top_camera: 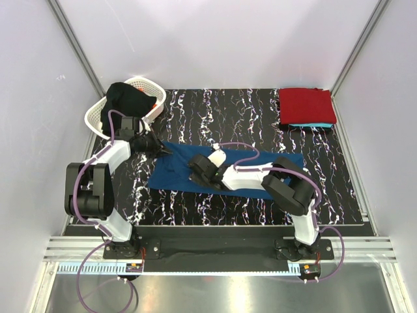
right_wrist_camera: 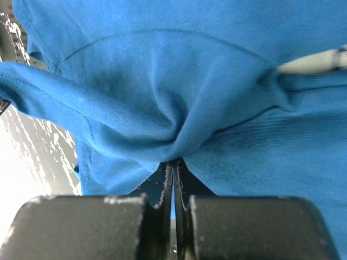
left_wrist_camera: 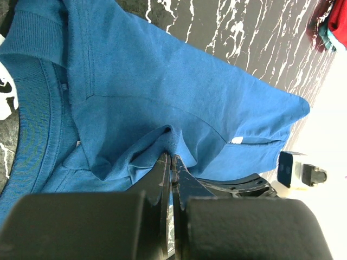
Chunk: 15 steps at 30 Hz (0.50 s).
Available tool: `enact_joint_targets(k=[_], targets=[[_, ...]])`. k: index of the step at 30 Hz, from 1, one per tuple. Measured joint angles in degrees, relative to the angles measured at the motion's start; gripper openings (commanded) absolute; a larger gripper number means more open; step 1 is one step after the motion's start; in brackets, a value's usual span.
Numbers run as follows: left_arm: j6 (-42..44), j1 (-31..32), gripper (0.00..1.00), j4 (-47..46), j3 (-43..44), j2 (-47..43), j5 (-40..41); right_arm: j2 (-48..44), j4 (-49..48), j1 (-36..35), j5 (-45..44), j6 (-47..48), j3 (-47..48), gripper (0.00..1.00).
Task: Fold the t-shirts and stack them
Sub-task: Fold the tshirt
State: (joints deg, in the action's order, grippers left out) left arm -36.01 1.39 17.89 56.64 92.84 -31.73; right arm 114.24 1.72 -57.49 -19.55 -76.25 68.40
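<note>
The blue t-shirt (top_camera: 251, 179) lies spread across the middle of the table. My left gripper (top_camera: 164, 150) is shut on a pinch of its cloth at the shirt's far left corner, near the collar (left_wrist_camera: 32, 135); its tips (left_wrist_camera: 172, 157) hold a raised fold. My right gripper (top_camera: 195, 171) is shut on a bunched fold of the same shirt (right_wrist_camera: 162, 81) left of its middle; its tips (right_wrist_camera: 174, 162) are closed on the cloth. The red t-shirt (top_camera: 306, 104) lies folded at the back right on top of the folded turquoise one (top_camera: 313, 124).
The white lattice basket (top_camera: 98, 114) stands at the back left with a black garment (top_camera: 130, 98) in it, close behind my left arm. The table is black marble-patterned (top_camera: 215, 111), with white walls around it.
</note>
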Motion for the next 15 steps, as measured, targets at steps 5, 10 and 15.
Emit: enact_joint_targets(k=[5,10,15], targets=[[0.6,0.0,0.0,0.5,-0.4,-2.1,0.1,-5.0,0.2,0.0,-1.8,0.8,-4.0,0.0],[1.4,0.4,0.0,0.9,-4.7,-6.8,0.2,-10.5,-0.2,0.0,-2.5,0.9,-7.5,0.0],[3.2,2.0,0.0,3.6,-9.1,-11.0,1.2,-13.9,-1.7,0.0,-2.4,0.9,-12.2,0.0]])
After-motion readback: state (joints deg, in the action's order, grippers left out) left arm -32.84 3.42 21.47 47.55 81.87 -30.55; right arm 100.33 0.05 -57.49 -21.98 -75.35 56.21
